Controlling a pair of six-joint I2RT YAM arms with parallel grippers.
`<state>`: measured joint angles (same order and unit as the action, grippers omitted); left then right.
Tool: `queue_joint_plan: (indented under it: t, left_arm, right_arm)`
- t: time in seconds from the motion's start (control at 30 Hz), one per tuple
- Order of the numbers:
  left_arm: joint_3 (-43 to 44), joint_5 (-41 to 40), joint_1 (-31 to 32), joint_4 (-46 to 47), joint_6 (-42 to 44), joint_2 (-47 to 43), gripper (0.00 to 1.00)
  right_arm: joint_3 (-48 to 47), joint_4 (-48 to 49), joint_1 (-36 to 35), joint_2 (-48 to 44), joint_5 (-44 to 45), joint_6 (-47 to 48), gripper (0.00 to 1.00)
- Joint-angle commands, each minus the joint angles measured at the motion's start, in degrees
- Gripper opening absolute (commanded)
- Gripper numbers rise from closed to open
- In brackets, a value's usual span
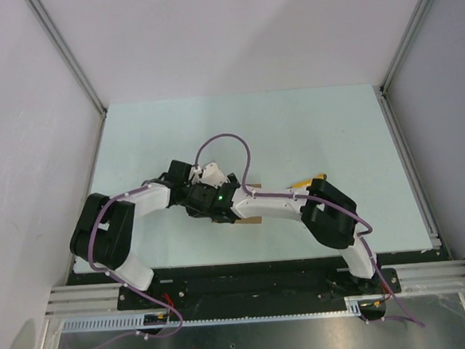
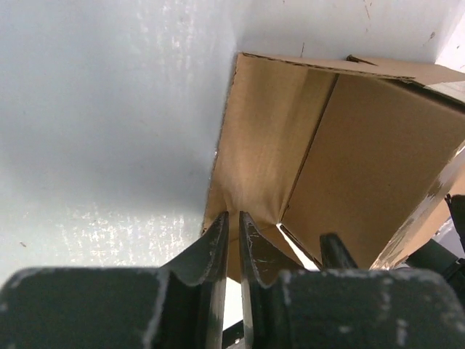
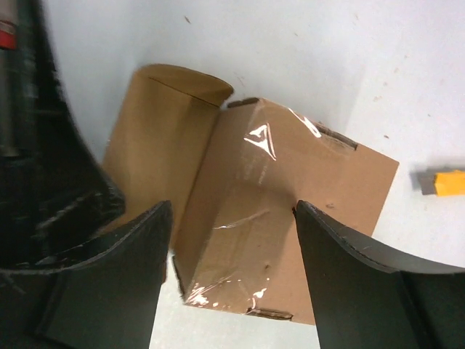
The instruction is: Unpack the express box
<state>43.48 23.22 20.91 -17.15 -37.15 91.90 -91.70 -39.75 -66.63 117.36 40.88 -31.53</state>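
While my left claw [image 2: 232, 236] pinches a flap of the express box [image 2: 349, 145] at right of its view, my right claw [image 3: 229, 212] spreads wide astride its taped side, utility knife [image 3: 442, 182] at right edge.

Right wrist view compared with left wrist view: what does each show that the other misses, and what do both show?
Only the right wrist view shows clear tape across the express box, the end of a yellow utility knife on the table, and the right end effector open astride the box. Only the left wrist view shows the left end effector pinching a box flap. Both show the brown cardboard box on the pale table.
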Motion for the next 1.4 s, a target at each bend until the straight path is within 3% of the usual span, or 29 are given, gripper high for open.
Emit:
queue_joint_plan:
  t: [0.0, 0.27, 0.53, 1.37]
  left_arm:
    - [-1.9, 1.6, -1.3, 0.0, -1.1, 1.5, 0.16]
    - [-2.1, 2.1, -1.6, -0.1, -1.3, 2.8, 0.17]
    - [-2.4, 2.2, -1.9, -0.1, -1.8, 3.6, 0.16]
    - [-2.1, 1.5, -2.3, -0.1, -1.6, 2.8, 0.16]
  right_arm:
    - [-2.7, -5.7, -0.1, 1.6, 5.6, -2.8, 0.74]
    - [-3.0, -11.0, -0.2, 1.7, 9.4, -6.3, 0.73]
    - [-1.7, -15.6, 0.1, -3.7, 13.2, -10.6, 0.72]
    - [9.6, -22.4, 4.8, -20.7, 13.9, -22.6, 0.72]
